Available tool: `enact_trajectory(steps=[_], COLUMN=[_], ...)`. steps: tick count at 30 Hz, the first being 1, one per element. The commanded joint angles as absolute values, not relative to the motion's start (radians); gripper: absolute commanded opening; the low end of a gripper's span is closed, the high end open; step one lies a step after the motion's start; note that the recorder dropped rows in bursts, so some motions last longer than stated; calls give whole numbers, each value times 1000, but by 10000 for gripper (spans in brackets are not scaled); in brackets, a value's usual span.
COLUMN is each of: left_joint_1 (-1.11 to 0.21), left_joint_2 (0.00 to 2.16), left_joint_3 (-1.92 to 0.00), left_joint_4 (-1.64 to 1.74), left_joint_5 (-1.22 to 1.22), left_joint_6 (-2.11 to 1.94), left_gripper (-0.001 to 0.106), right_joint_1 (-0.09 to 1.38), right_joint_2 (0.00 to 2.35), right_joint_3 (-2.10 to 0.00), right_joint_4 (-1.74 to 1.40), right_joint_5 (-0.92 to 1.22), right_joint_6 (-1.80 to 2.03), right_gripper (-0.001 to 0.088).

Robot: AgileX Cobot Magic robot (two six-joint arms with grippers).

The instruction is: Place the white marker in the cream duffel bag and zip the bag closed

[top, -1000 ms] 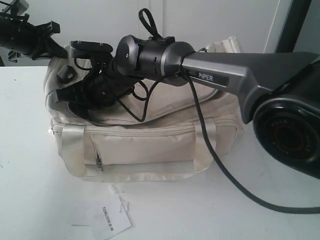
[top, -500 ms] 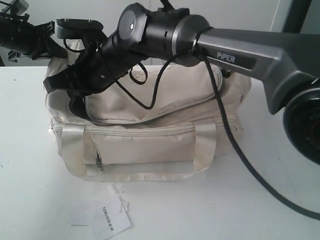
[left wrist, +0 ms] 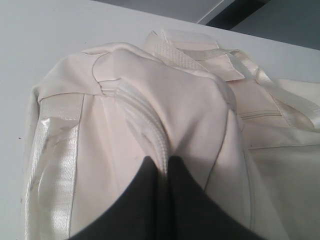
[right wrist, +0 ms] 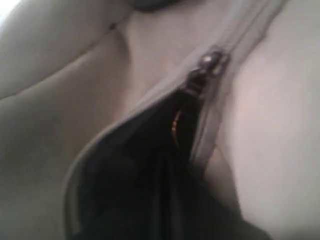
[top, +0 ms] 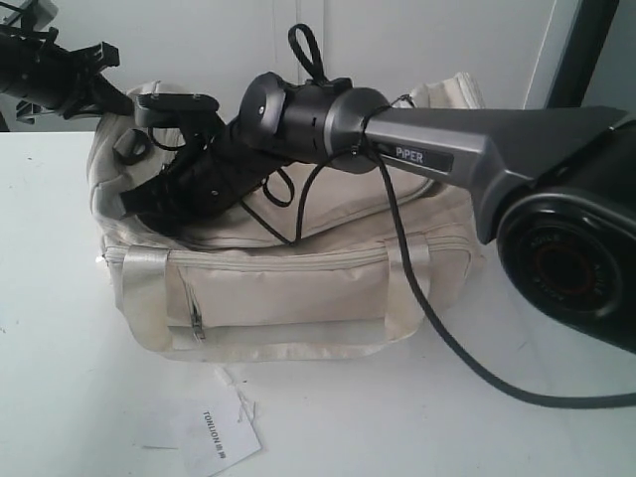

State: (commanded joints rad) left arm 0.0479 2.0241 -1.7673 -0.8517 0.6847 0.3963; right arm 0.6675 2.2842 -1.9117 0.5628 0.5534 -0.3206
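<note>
Cream duffel bag (top: 298,288) lies lengthwise across the exterior view; zipper (right wrist: 208,64) seemingly part-open.

Duffel bag (top: 288,288) matt cloth; straps (top: 147,298) glossy

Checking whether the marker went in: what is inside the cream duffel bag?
Through the part-open top zipper of the cream duffel bag, only dark lining shows. No marker is visible; the rest of the interior is hidden by fabric.

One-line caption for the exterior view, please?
Right claw down at the top of the bag, left claw at its end, paper tag on the table in front.
</note>
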Motion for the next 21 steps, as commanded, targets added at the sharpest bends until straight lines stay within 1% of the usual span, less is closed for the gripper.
enact_trajectory(steps=[1,2,6,8,9,17,19,21], left_joint_1=[48,48,48,48,48,48,48,48], left_joint_2=[2024,2024,2024,2024,2024,2024,2024,2024], left_joint_3=[-1767,-1767,-1767,-1767,-1767,-1767,-1767,-1767], left_joint_4=[-852,-852,-852,-852,-852,-852,-852,-852], left_joint_5=[685,683,683,683,683,683,683,683], left_joint_6=[396,396,399,399,399,400,400,400], left_gripper=[3,3,3,3,3,3,3,3], right_joint_1=[660,654,645,645,645,649,650,656], right_joint_2=[2284,2284,2284,2284,2284,2211,2200,2198], right_joint_3=[-1912,-1912,-1912,-1912,-1916,-1943,-1943,-1943], right_joint_4=[557,557,565,596,613,681,681,681], right_joint_5=[549,549,547,547,553,667,709,750], right_joint_6=[-308,-308,-308,-310,-310,-331,-369,-405], right_gripper=[31,68,286,351,365,355,329,257])
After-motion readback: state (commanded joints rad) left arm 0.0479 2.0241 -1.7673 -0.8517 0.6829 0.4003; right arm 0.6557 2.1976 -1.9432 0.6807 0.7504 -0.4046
